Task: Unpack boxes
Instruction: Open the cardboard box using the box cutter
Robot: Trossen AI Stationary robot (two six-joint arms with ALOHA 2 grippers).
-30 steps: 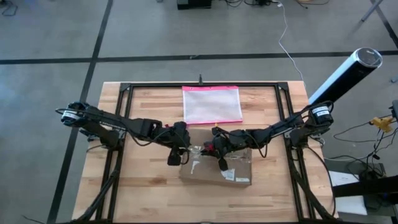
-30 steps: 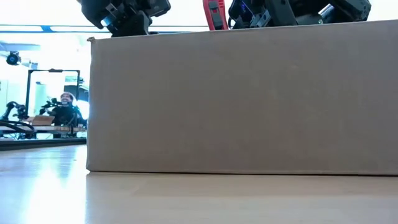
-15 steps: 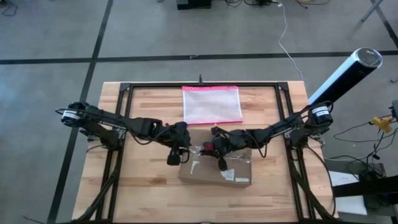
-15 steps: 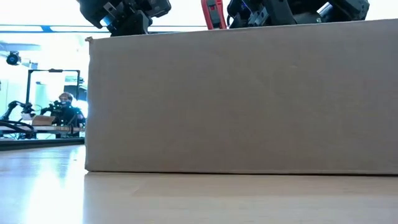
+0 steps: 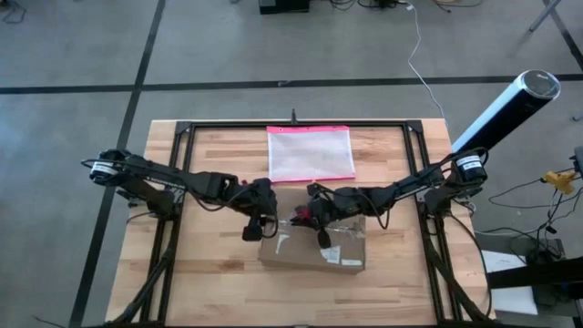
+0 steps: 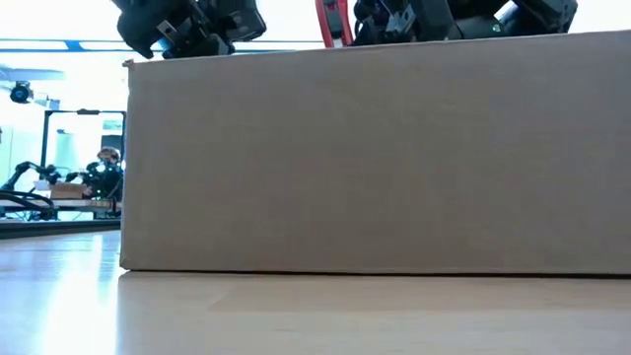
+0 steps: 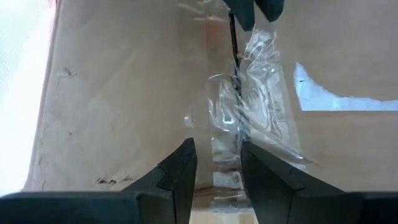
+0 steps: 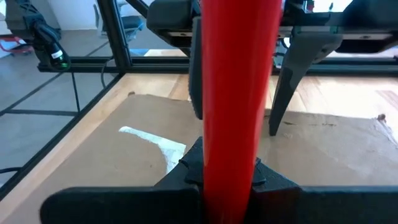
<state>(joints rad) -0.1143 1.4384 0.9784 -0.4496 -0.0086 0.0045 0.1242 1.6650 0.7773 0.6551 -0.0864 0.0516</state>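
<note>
The brown box [image 5: 314, 248] sits on the wooden table [image 5: 209, 282], near the middle. A see-through pouch with pink edges [image 5: 310, 153] lies flat at 12 o'clock from the box, just apart from it. The left gripper [image 5: 253, 230] hangs over the box's left end, at 9 o'clock from the crinkled clear tape [image 7: 249, 112]. Its jaws are a little open and hold nothing. The right gripper [image 5: 308, 215] is over the top of the box. Its jaws are closed on a red tool [image 8: 233, 93] with a thin dark tip.
</note>
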